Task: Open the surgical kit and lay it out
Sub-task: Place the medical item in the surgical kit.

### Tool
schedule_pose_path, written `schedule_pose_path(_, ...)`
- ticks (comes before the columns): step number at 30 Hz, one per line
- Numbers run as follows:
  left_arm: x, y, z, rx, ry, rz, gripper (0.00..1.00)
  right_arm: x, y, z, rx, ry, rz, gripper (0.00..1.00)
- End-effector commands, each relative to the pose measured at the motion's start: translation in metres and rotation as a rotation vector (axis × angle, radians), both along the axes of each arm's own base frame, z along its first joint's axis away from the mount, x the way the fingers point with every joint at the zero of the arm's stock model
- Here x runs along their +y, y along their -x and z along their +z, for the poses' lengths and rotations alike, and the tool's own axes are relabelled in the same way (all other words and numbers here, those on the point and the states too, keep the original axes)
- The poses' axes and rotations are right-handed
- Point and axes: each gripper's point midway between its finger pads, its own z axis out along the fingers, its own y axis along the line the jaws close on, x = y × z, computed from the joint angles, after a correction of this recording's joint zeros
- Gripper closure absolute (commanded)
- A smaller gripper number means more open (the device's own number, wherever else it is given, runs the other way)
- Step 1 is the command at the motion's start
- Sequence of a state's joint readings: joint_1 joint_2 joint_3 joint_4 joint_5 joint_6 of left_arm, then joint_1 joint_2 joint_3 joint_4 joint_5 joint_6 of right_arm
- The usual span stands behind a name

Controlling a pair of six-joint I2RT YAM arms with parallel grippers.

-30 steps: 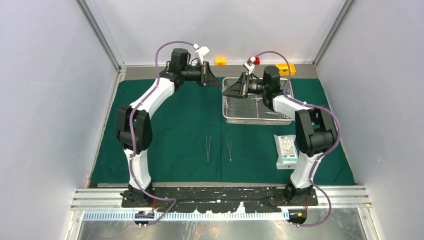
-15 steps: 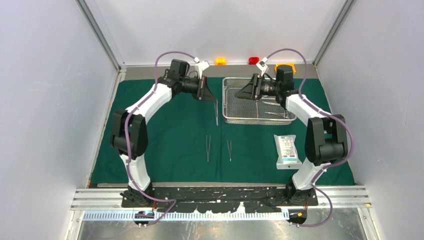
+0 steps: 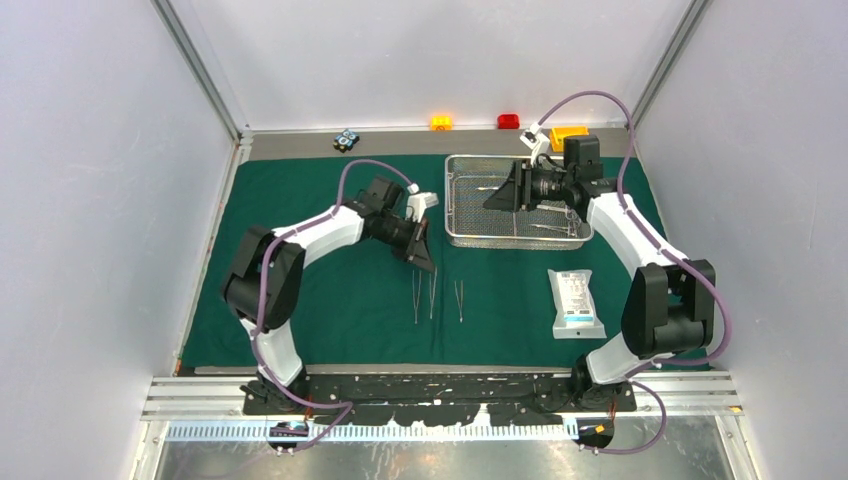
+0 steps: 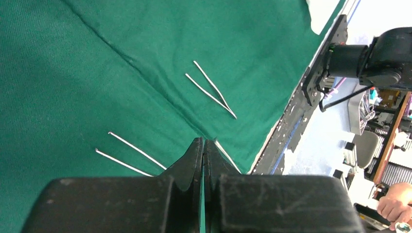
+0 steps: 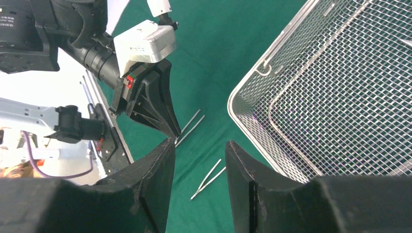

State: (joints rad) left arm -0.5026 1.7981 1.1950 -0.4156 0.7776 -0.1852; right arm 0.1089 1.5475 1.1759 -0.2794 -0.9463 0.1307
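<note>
**Overhead view.** The dark green drape [image 3: 350, 325] lies spread flat over the surface and fills the middle of the frame. The wire-mesh tray [image 3: 480, 228] stands on it at upper centre right, with a slim silver instrument [image 3: 550, 228] lying near its lower edge. The left gripper [image 3: 430, 267] is down near the cloth, just left of the tray's lower left corner. Its fingers are pressed together, pinching the upper end of the forceps [image 3: 432, 298], which run straight down the frame from the tips. The forceps sit between the longer tweezers [image 3: 416, 298], just beside them on the left, and the shorter tweezers [image 3: 459, 300], near on the right; all three are roughly parallel at lower centre. The flat white pouch [image 3: 574, 303] rests on the drape at lower right. The right gripper [image 3: 497, 197] appears over the left half of the tray, fingers spread and holding nothing. An orange block [image 3: 440, 122] and a red block [image 3: 509, 121] lie beyond the drape's upper edge.

**Left wrist view.** A sliver of the forceps [image 4: 226, 156] shows past the fingertips.

**Right wrist view.** Green cloth and the shorter tweezers [image 5: 209, 179] show through the gap between the fingers.
</note>
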Motion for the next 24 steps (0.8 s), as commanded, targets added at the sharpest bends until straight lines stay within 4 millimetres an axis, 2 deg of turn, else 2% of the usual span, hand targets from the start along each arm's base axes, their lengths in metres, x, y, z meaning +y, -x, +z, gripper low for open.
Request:
schedule_pose_path(1, -0.005, -0.017, -0.009, -0.036, -0.020, 0.052, 1.00, -0.011, 0.002, 0.018, -0.118, 0.067, -0.017, 0.53)
schedule_pose_path(6, -0.006, -0.025, -0.024, -0.032, -0.042, 0.074, 1.00, -0.015, 0.005, 0.013, -0.121, 0.081, -0.025, 0.53)
schedule_pose_path(13, -0.003, -0.024, -0.036, -0.037, -0.072, 0.061, 1.00, -0.017, 0.004, 0.008, -0.114, 0.083, -0.027, 0.53)
schedule_pose_path(24, 0.003, -0.020, -0.043, -0.032, -0.111, 0.028, 1.00, -0.019, 0.003, 0.004, -0.104, 0.081, -0.029, 0.54)
